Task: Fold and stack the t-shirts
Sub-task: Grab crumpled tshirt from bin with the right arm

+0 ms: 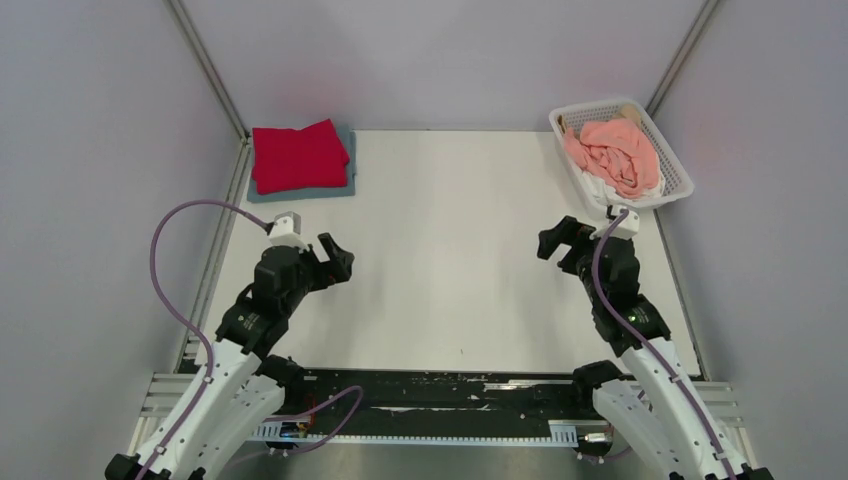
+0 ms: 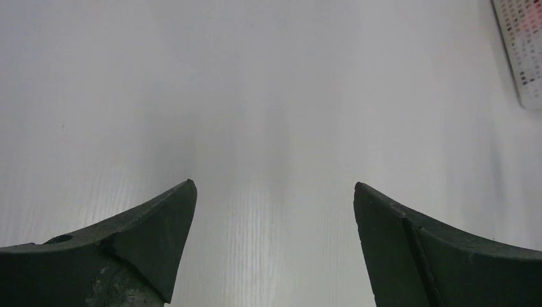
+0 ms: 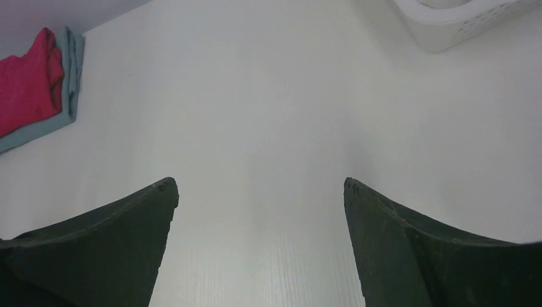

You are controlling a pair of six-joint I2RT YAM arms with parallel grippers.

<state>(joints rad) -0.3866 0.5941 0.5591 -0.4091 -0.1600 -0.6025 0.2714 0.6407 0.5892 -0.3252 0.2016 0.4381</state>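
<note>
A folded bright red t-shirt lies on a folded grey-blue t-shirt at the table's far left corner; both also show in the right wrist view, the red on the grey-blue. A crumpled salmon-pink t-shirt lies in the white lattice basket at the far right, with white cloth under it. My left gripper is open and empty over the left of the table. My right gripper is open and empty, just near of the basket. A bit of tan cloth shows at the back of the basket.
The basket's corner shows in the left wrist view and in the right wrist view. Metal frame posts stand at the table's back corners. A black rail runs along the near edge between the arm bases.
</note>
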